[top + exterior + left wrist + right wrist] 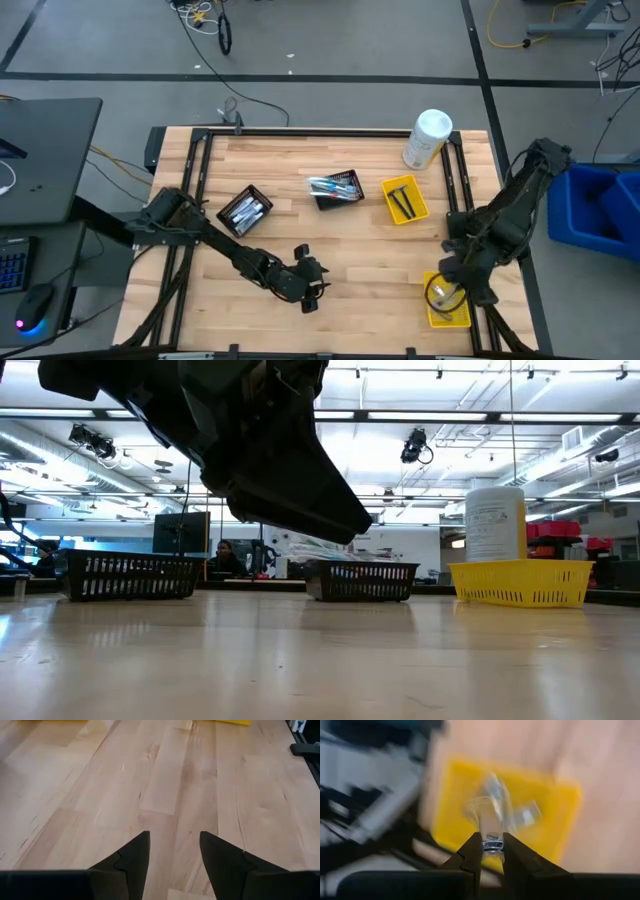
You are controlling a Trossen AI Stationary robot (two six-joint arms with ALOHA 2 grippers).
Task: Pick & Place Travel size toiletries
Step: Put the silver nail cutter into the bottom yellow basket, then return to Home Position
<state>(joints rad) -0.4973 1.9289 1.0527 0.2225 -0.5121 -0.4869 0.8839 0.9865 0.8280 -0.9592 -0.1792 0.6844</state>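
Looming across the upper left of the low view, the dark bulk of the left arm hangs nearest the lens; its left gripper (312, 283) sits low and centre in the high view, fingers (131, 857) spread well apart with only bare boards between them.

Beneath everything lies the pale plank wooden table (350, 250), smooth, with visible grain and seams. At its upper right stands a big white cylindrical canister (427, 138) of plastic, labelled, not part of the job.

Two black slotted plastic baskets follow: one at left centre (245, 211) with pale slim items, one at centre (336, 187) holding blue and white toothbrush-like pieces. Right of that, a small yellow perforated plastic tray (404, 199) carries dark-handled razors (401, 201).

At the lower right, the right gripper (452, 283) hangs over a second yellow plastic tray (448, 303). Its fingers (471, 851) are pinched close on a small clear, silvery-capped toiletry item (491, 827), blurred; whether it is a tube or packet cannot be told. Other shiny packets (527, 815) seem to lie in that tray.

Sorting looks well under way: nothing lies loose on the boards, and this held piece is either just being delivered or lifted.
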